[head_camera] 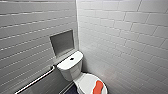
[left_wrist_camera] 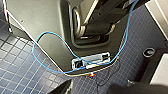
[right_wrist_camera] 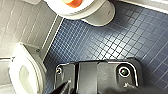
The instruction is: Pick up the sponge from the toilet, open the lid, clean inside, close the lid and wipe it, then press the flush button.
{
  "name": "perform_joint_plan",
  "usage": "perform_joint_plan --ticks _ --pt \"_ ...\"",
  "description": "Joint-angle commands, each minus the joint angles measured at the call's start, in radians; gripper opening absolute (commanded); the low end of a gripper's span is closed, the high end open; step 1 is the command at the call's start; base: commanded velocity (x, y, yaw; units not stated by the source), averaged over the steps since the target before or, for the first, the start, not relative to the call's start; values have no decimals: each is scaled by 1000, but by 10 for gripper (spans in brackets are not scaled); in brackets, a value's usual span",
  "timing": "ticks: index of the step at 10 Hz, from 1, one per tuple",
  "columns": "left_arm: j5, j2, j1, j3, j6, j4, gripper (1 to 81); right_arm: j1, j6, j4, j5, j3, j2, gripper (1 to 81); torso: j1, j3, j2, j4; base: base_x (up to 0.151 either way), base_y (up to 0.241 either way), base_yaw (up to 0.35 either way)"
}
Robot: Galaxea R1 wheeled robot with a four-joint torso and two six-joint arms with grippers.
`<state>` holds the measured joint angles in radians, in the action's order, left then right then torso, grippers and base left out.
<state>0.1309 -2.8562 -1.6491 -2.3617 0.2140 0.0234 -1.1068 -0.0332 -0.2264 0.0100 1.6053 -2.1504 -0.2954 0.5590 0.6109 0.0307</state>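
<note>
The white toilet (head_camera: 72,71) stands in the tiled corner. Its oval lid (head_camera: 85,83) is down. The orange-red sponge (head_camera: 98,87) lies on the lid's right side. The dark round flush button (head_camera: 72,59) sits in the middle of the tank top. In the right wrist view, the toilet (right_wrist_camera: 97,12) is seen from above over the dark blue floor, with the sponge (right_wrist_camera: 73,2) at the picture's edge. My right gripper (right_wrist_camera: 96,88) hangs open well away from the toilet. My left gripper (left_wrist_camera: 100,90) is open over the floor beside my own base, holding nothing.
A metal grab rail (head_camera: 37,80) runs along the left wall, and a grey recessed niche (head_camera: 62,42) sits above the tank. A white oval-rimmed fixture (right_wrist_camera: 25,72) stands by the wall. A blue cable (left_wrist_camera: 62,43) loops over my dark base. Dark blue tiled floor (right_wrist_camera: 100,42) lies open between base and toilet.
</note>
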Motion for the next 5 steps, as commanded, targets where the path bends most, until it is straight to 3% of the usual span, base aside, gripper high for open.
perform_joint_plan --ticks 1,2,5 --pt "-76 -11 -27 10 1 13 811 178 3 -96 146 134 -2 811 -61 37 95 0 0 0 0" --pt "-74 -20 -36 10 1 24 811 193 3 -116 145 143 -4 811 -82 96 129 0 0 0 0" --pt "-73 -34 -48 4 2 23 811 242 3 -171 145 168 -1 811 -140 158 222 0 0 0 0"
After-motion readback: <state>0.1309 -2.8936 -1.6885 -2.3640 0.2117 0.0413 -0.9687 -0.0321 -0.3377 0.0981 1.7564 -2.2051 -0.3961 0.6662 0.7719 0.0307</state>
